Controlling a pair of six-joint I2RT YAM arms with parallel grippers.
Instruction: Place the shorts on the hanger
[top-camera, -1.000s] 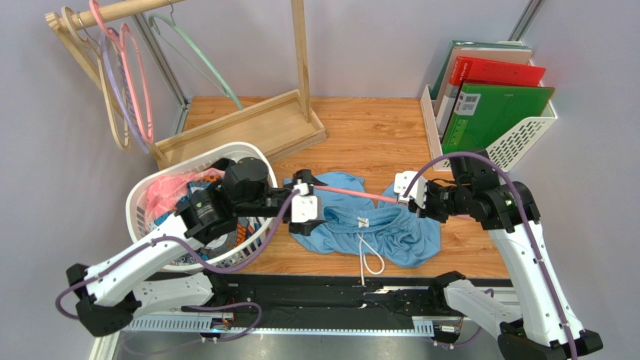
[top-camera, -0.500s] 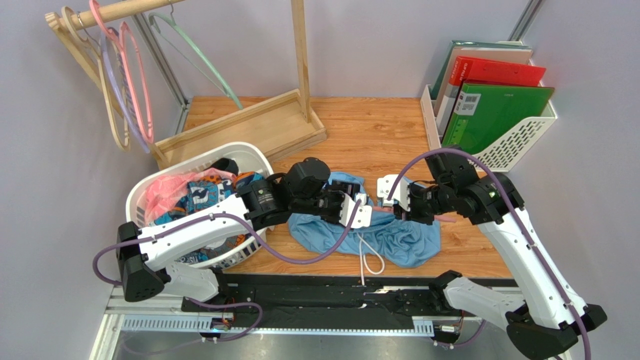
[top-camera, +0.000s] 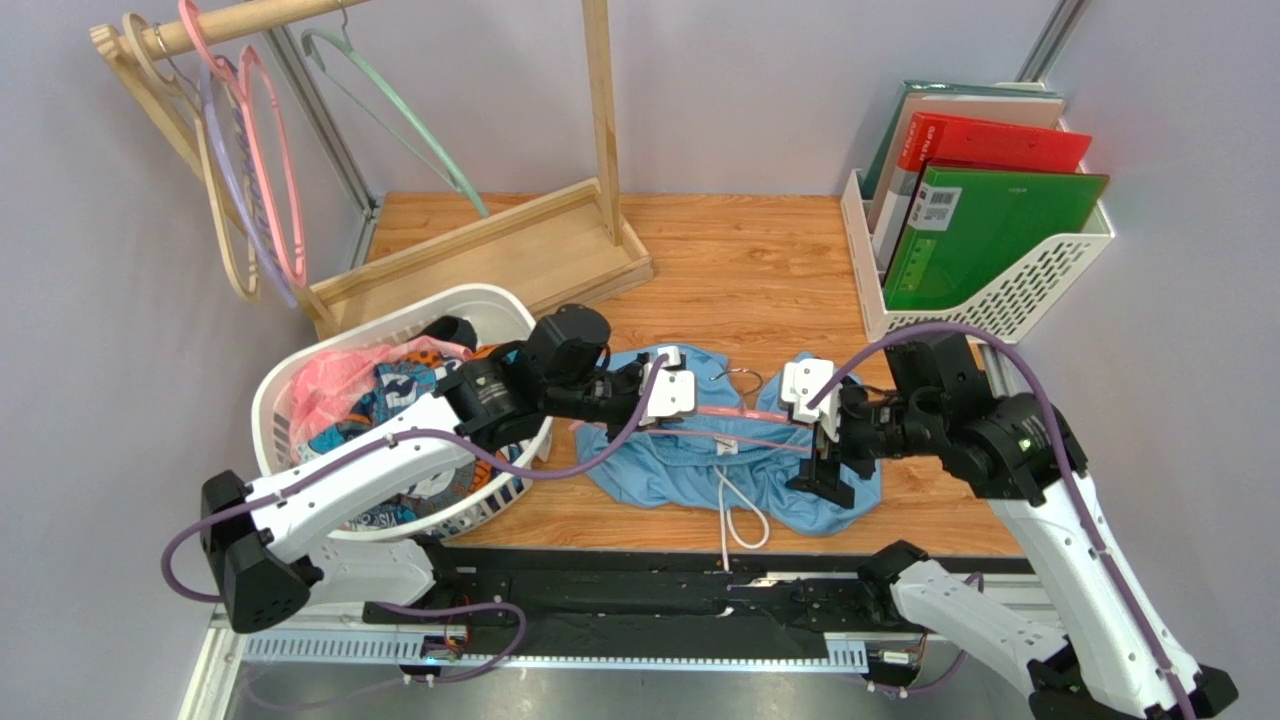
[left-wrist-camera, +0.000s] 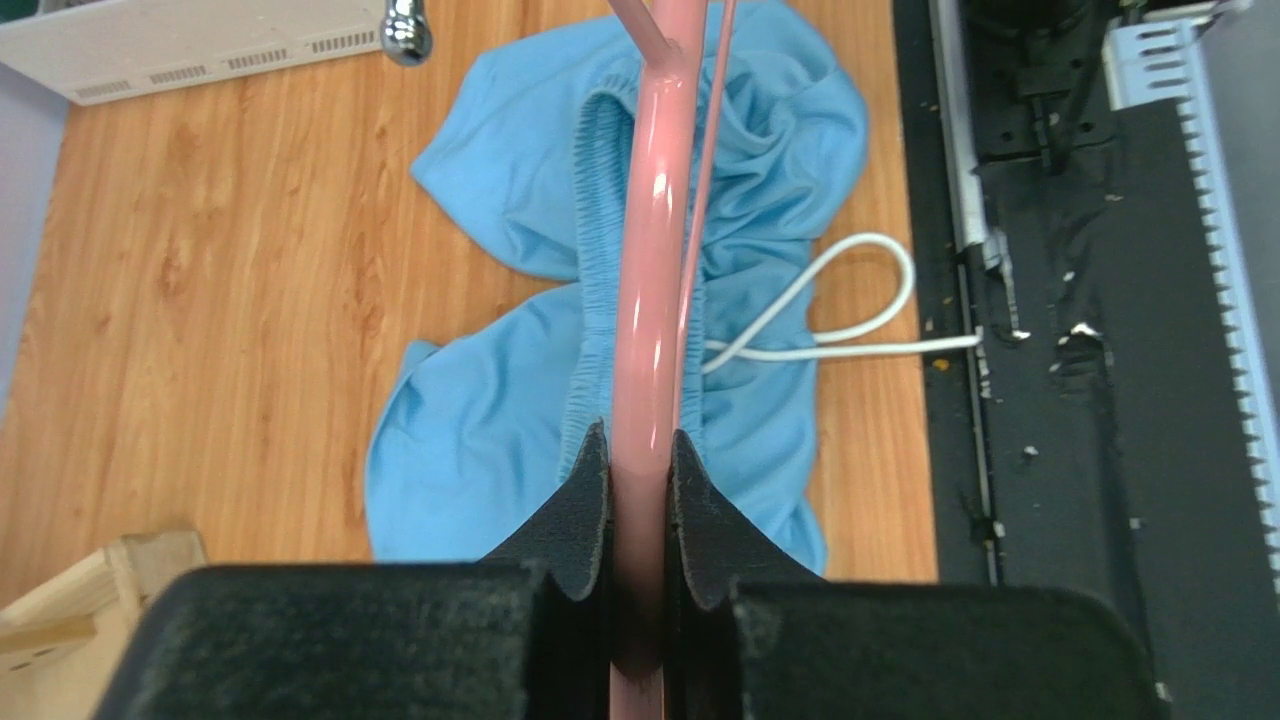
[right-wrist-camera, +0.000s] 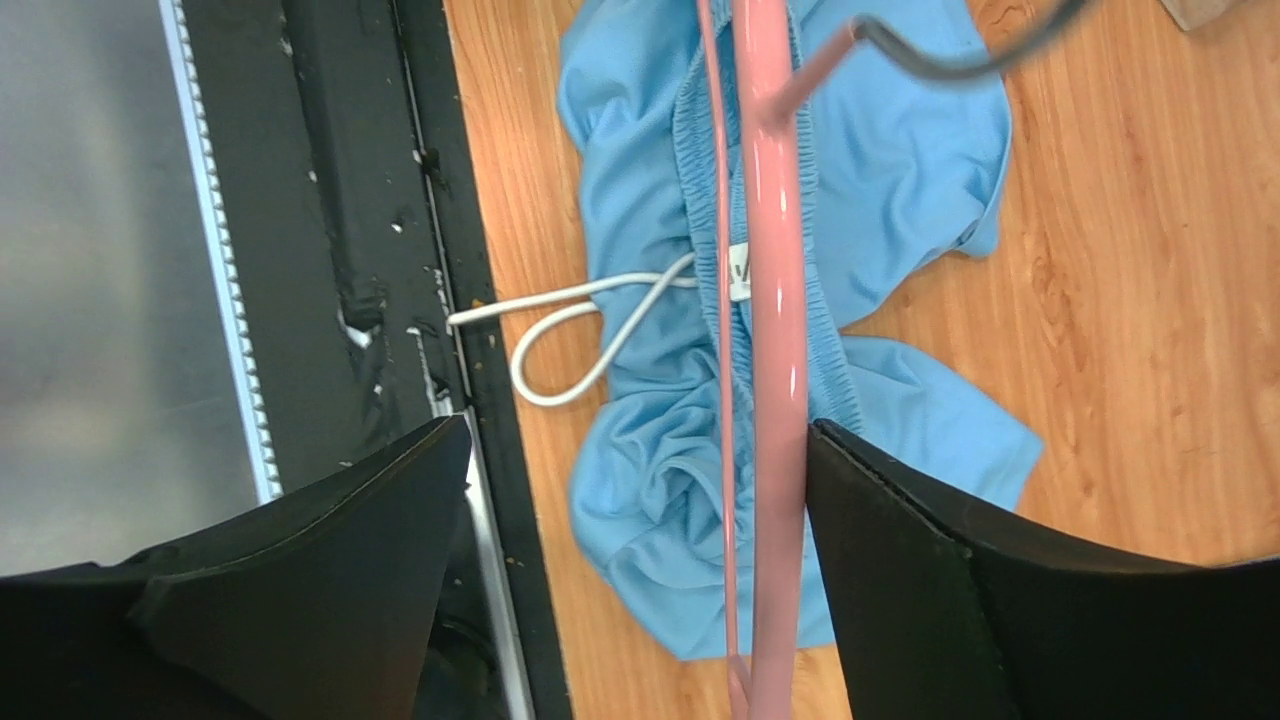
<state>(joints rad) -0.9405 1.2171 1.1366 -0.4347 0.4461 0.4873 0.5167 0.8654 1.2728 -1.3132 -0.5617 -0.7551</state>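
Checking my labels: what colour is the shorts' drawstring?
The drawstring is white, clearest in the left wrist view.

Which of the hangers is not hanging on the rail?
The salmon-pink hanger: the left claw grips it above the shorts; the mint-green hanger and the rest hang from the rail.

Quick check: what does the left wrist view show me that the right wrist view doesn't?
Only the left wrist view: the left claw shut on the pink bar of the hanger, and a wooden stand corner at lower left. Only the right wrist view: the right claw open wide with that bar passing through the gap, plus the white label on the waistband. Both: the shorts lying on the table under the hanger, and the white drawstring looping toward the black rail.
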